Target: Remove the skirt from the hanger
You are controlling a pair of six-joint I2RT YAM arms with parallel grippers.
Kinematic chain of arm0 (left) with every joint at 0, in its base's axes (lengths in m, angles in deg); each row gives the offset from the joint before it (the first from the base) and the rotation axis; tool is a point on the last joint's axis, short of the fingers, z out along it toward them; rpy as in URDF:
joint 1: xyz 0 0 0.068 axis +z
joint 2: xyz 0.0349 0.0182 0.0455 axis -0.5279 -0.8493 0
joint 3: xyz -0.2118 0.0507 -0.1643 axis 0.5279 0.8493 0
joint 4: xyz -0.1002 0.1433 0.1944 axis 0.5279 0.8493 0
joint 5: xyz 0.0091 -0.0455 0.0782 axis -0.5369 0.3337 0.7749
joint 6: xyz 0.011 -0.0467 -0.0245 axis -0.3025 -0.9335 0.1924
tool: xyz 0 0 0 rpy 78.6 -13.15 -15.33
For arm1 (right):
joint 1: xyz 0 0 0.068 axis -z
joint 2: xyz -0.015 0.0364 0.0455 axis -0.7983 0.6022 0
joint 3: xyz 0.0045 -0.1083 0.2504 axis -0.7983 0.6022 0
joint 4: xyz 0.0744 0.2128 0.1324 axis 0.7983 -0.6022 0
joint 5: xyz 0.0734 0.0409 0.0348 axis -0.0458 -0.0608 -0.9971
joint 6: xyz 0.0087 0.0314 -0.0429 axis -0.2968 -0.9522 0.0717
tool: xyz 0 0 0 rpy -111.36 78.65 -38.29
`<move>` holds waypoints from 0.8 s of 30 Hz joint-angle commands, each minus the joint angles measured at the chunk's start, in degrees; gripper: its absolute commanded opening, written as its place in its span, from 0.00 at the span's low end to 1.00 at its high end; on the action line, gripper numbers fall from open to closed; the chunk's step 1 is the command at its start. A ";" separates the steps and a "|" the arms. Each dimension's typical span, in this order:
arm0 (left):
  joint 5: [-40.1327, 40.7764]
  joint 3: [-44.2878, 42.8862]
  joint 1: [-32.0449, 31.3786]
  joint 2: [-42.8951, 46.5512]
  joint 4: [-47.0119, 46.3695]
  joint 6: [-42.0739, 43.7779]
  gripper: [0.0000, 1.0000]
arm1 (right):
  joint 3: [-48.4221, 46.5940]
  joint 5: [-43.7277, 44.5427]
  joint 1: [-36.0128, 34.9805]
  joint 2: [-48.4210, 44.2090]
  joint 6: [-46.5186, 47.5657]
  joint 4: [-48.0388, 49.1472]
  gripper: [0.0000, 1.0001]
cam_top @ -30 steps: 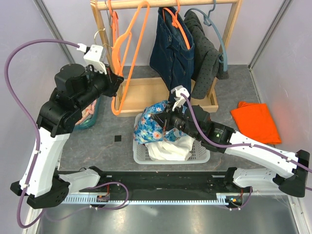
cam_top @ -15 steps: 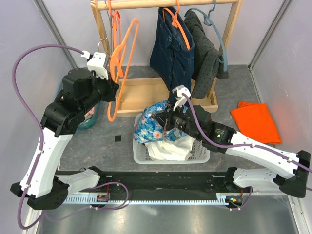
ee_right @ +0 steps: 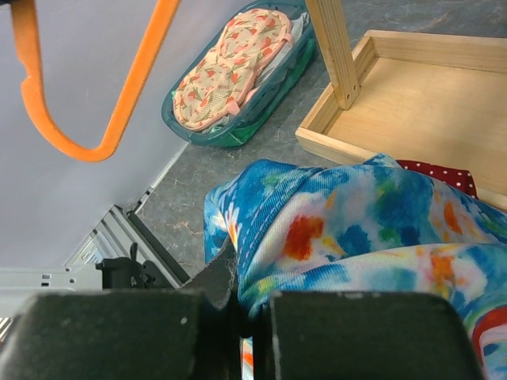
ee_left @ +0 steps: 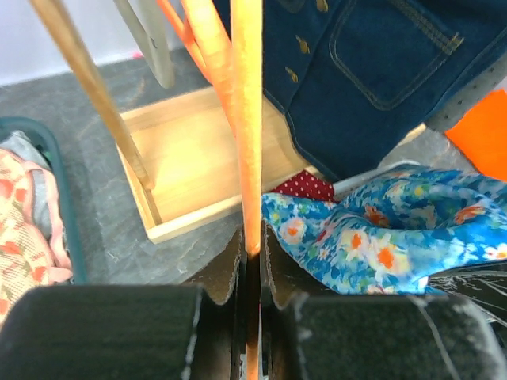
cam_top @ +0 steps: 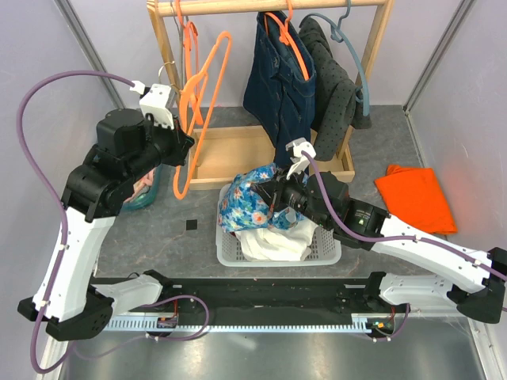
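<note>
The skirt (cam_top: 247, 199) is blue with a bright flower print and hangs bunched over the white laundry basket (cam_top: 321, 252). My right gripper (cam_top: 273, 195) is shut on its waistband, as the right wrist view (ee_right: 333, 222) shows. The orange hanger (cam_top: 204, 103) is bare and free of the skirt. My left gripper (cam_top: 184, 141) is shut on the hanger's bar (ee_left: 248, 158) and holds it up near the rack's left post (cam_top: 165, 47).
A wooden rack (cam_top: 269, 6) at the back carries a denim garment (cam_top: 277, 83), a grey dotted garment (cam_top: 337, 99) and other orange hangers. Its wooden base tray (cam_top: 238, 154) lies below. A teal basket (cam_top: 146, 186) stands at left, an orange cloth (cam_top: 416, 198) at right.
My left gripper has moved the orange hanger down and left toward the rack. My right gripper has shifted slightly right with the skirt.
</note>
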 commanded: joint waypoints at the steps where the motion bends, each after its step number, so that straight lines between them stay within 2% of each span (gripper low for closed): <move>1: -1.88 2.50 1.00 0.70 -1.05 -2.90 0.02 | -2.30 2.39 -0.05 -2.50 0.22 0.09 0.00; 5: -6.00 8.57 3.46 6.48 -0.70 -5.19 0.02 | -2.56 2.74 -0.05 -2.25 0.58 -0.09 0.00; 9: -8.30 11.84 4.35 8.09 -0.08 -6.86 0.02 | -2.91 2.04 0.04 -1.54 0.23 0.00 0.00; 17: -6.54 5.25 5.67 7.30 0.45 -6.87 0.02 | -3.35 2.83 0.12 -3.03 0.40 -1.41 0.00; 24: 5.39 -3.62 5.58 3.79 0.45 1.20 0.02 | -4.41 3.80 0.13 -4.70 0.49 -2.64 0.00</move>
